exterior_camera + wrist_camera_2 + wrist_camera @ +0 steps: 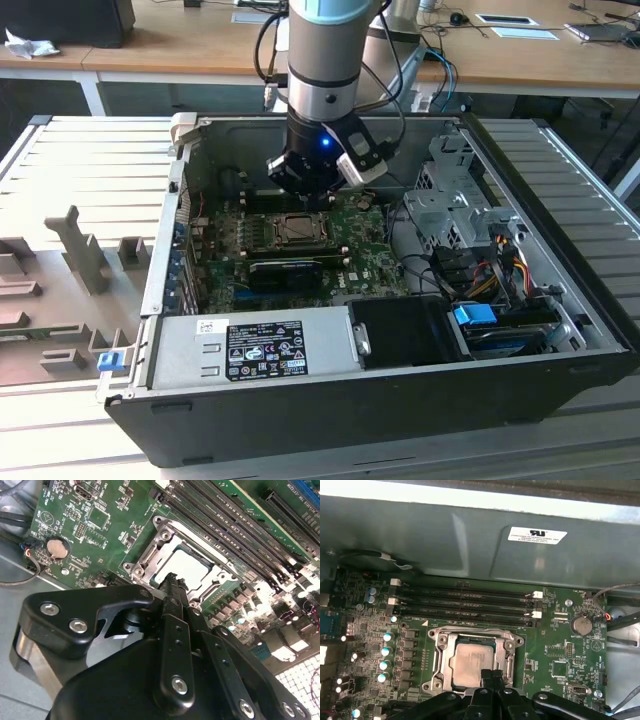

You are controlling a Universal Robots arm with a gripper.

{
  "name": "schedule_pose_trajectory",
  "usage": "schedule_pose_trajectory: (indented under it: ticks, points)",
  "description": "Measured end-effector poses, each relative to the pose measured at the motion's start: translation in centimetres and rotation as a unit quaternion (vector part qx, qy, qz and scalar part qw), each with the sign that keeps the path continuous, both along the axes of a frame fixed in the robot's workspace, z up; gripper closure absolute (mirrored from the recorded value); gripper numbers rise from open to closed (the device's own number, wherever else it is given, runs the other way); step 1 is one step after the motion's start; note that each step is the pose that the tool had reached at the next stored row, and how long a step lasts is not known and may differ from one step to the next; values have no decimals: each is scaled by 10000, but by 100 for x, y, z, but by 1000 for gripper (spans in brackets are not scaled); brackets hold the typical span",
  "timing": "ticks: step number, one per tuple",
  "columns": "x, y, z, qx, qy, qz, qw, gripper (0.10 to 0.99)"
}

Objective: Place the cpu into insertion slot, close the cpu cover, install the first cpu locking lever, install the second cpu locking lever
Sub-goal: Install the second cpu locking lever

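Observation:
The cpu (pixel 471 662) lies flat in the insertion slot (pixel 438 656) on the green board, its silvery top facing up; it also shows in the second wrist view (pixel 186 568) and the exterior view (pixel 298 230). The silver cpu cover (pixel 472 636) appears to lie down around the chip as a frame (pixel 150 555). I cannot make out how the locking levers stand. My gripper (pixel 490 673) hangs just above the edge of the socket, fingers pressed together and holding nothing, with its tips (pixel 173 579) at the chip's rim. In the exterior view the gripper (pixel 310 192) sits over the socket's far side.
Long black memory slots (pixel 465 602) run beside the socket, with a coin battery (pixel 580 625) nearby. A black expansion card (pixel 288 270), a power supply (pixel 250 350), a drive cage (pixel 455 200) and coloured cables (pixel 490 275) fill the case. The case walls (pixel 190 160) surround the board.

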State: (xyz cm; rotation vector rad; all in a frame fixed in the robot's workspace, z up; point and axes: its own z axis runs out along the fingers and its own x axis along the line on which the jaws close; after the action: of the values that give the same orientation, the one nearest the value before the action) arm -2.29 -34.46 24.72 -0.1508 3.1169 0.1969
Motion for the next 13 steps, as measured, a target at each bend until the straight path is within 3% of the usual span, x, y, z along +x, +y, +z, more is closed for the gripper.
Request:
schedule_pose_trajectory:
  ticks: [4,9,13]
  points:
    - [0,-2,27,0,0,1,10000,980]
    - [1,-8,127,0,0,2,10000,980]
    - [0,-96,128,0,1,1,10000,980]
